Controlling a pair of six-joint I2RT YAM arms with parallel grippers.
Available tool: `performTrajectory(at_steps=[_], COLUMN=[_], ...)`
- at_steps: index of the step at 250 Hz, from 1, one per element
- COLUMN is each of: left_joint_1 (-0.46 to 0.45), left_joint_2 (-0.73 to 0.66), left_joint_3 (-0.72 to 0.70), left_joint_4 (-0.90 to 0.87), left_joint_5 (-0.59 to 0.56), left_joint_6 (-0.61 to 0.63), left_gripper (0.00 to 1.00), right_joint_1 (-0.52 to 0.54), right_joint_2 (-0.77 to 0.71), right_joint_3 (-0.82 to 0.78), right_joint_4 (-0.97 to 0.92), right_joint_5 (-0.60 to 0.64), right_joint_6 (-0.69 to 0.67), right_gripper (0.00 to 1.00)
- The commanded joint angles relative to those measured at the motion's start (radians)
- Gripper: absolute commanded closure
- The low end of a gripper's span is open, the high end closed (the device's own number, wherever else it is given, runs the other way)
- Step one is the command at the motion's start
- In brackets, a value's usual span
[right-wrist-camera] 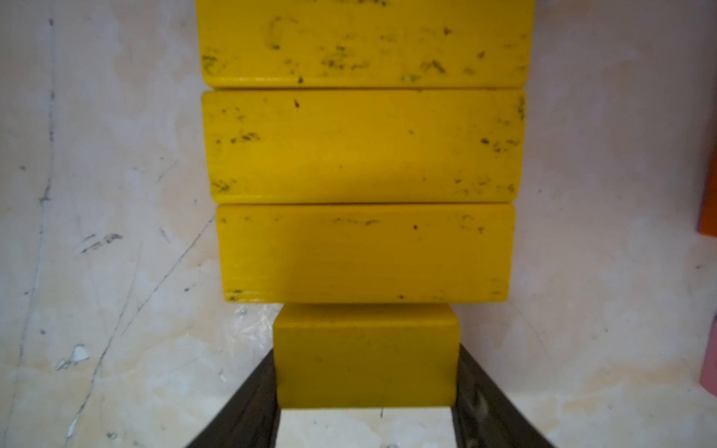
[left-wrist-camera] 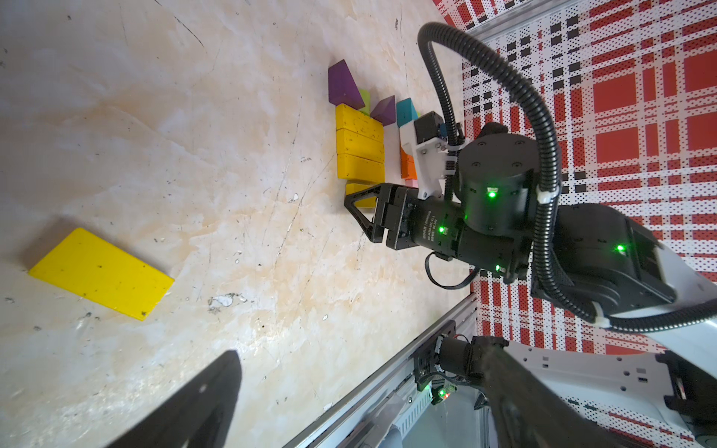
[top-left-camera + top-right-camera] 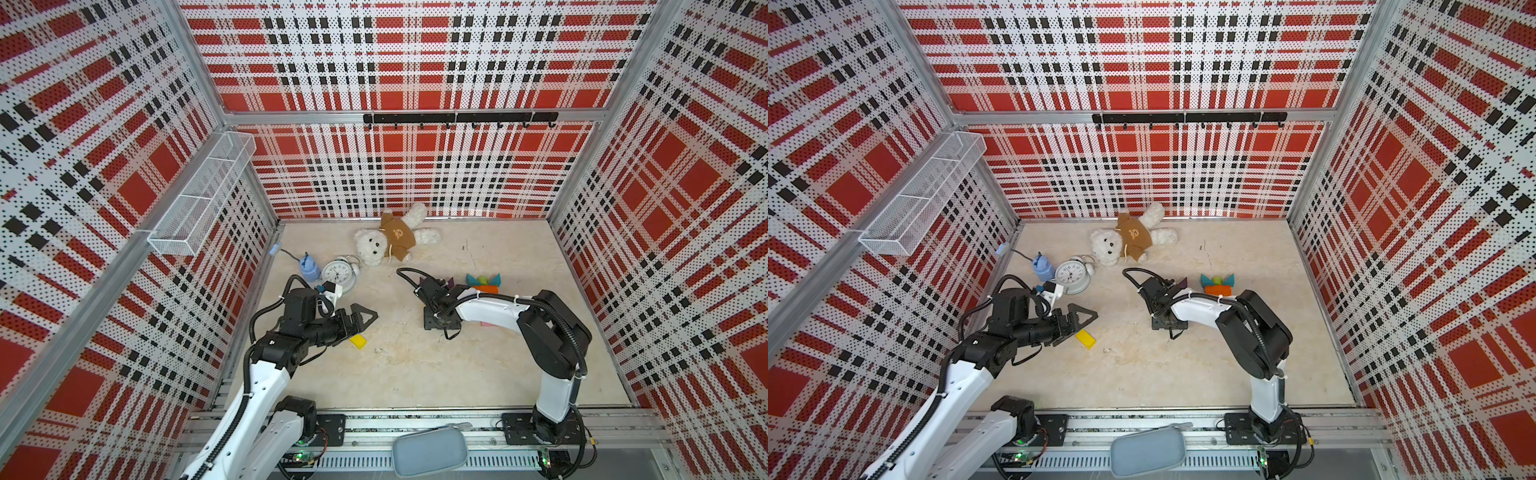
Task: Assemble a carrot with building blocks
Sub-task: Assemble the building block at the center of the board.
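In the right wrist view three yellow blocks lie edge to edge in a column on the table. A smaller yellow block butts against the nearest one, with my right gripper shut on its two sides. The left wrist view shows the same gripper at the column's end, with purple triangles, a lime-green piece, a teal block and an orange block beyond. My left gripper is open and holds nothing, well above the table, where a loose yellow block lies flat.
A teddy bear lies at the back, with a white alarm clock and a small blue bottle at the back left. Teal, green and orange blocks cluster behind the right arm. A wire basket hangs on the left wall.
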Motion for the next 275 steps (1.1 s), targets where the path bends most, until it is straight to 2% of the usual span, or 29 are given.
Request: performTrajectory(at_steps=[1,134,174,204,241,250,275], left_joint_1=[-0.003,-0.004,-0.005,-0.008,-0.007,-0.007,-0.007], left_joint_2=[-0.009,-0.009,-0.009,-0.007,-0.01,-0.008,-0.007], left_joint_3=[-0.011,-0.012,-0.012,-0.011,-0.011,-0.011,-0.009], left_joint_4=[0.024,0.024,0.024,0.024,0.024,0.024,0.024], left_joint_5=[0.007,0.007,0.007,0.006,0.005,0.004,0.008], left_joint_6=[0.0,-0.001,0.0,0.0,0.002,0.002,0.003], left_gripper=[0.0,0.0,0.01,0.0,0.0,0.0,0.01], right_joint_1=[-0.004,-0.005,-0.005,-0.003,0.004,0.007,0.027], right_joint_2=[0.048,0.065,0.044,0.02,-0.014,-0.02,-0.048], right_joint_3=[0.007,0.004,-0.002,-0.007,-0.018,-0.017,-0.008], right_joint_4=[-0.017,-0.014,-0.008,0.005,0.014,0.009,-0.011], right_joint_5=[0.023,0.019,0.014,0.003,-0.006,-0.007,-0.002], right_joint_6=[-0.001,-0.005,-0.015,-0.037,-0.056,-0.06,-0.073], right_gripper=[0.35,0.33,0.26,0.16,0.09,0.03,0.03])
